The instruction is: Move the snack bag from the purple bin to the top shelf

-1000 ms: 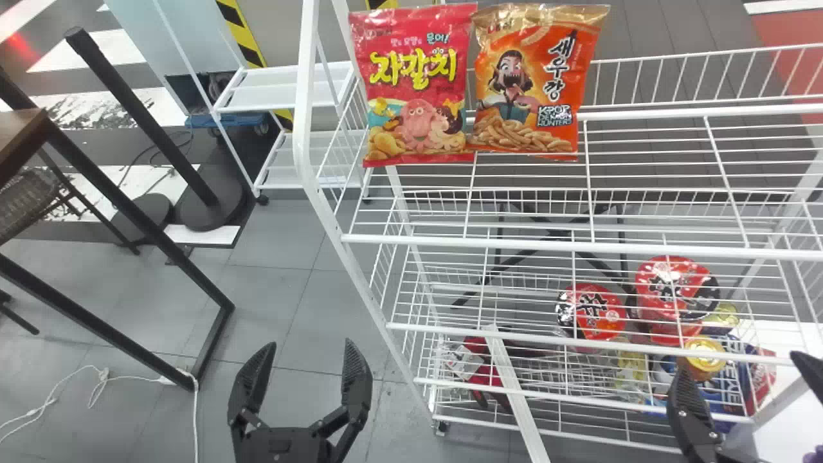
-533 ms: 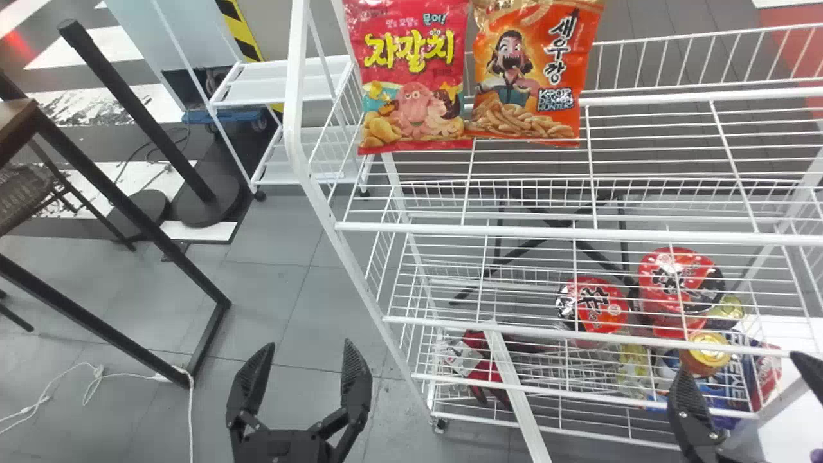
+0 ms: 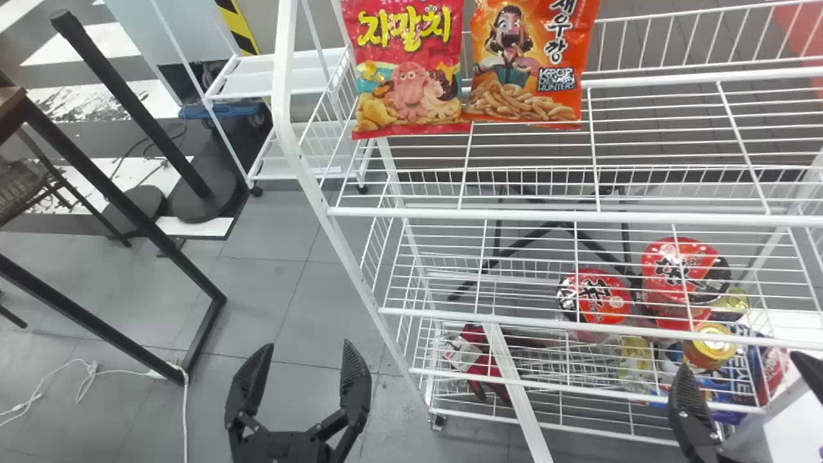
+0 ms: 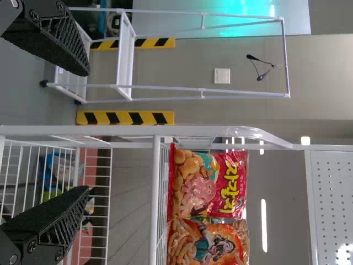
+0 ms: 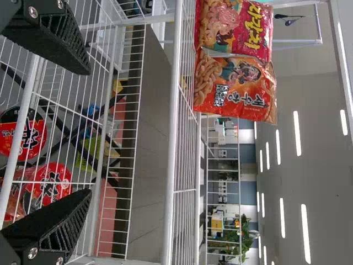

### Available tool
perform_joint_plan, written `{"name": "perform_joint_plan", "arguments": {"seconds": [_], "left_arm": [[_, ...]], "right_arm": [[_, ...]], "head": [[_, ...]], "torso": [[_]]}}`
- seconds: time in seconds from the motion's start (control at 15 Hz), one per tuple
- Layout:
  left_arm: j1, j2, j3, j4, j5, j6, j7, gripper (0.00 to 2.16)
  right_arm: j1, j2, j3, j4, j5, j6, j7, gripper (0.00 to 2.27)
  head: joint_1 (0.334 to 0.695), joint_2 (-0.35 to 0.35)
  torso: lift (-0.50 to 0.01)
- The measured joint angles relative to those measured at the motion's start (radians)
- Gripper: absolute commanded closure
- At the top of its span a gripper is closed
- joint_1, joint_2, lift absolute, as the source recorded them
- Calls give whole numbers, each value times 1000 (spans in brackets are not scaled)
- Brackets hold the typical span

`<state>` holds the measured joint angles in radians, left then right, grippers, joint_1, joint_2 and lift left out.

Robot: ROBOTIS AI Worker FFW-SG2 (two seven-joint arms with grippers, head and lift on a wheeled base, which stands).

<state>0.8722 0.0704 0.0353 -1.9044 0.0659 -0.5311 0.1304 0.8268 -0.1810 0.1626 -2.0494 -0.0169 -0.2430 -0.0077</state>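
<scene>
My left gripper (image 3: 301,347) stands open over the floor, left of the white rack, with nothing between its fingers. Open and empty too is my right gripper (image 3: 739,363), in front of the rack's lower right part. A red snack bag (image 3: 409,71) and an orange snack bag (image 3: 524,64) stand side by side at the left of the top shelf (image 3: 553,217). In the left wrist view, the red bag (image 4: 220,185) lies beyond the left gripper (image 4: 84,131). The right wrist view has the orange bag (image 5: 237,85) beyond the right gripper (image 5: 87,131).
Red noodle cups (image 3: 595,297), a gold-topped can (image 3: 709,346) and other packages sit low in the rack. A white strip (image 3: 514,386) slants before it. A black table frame (image 3: 128,206) stands at left, and a white surface (image 3: 797,418) at lower right.
In the head view the rack and its bags have shifted upward, cutting off the bags' tops, and the rack's left post has moved slightly left. Both grippers have moved down a little and stayed open.
</scene>
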Motion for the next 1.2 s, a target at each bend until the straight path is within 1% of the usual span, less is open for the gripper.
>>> {"name": "perform_joint_plan", "arguments": {"seconds": [1.2], "left_arm": [[-4,-1,-1,6,-2,-3,2,73]], "right_arm": [[-13,-6,2,9,2,3,5,26]], "head": [[695,253]], "torso": [[-225]]}}
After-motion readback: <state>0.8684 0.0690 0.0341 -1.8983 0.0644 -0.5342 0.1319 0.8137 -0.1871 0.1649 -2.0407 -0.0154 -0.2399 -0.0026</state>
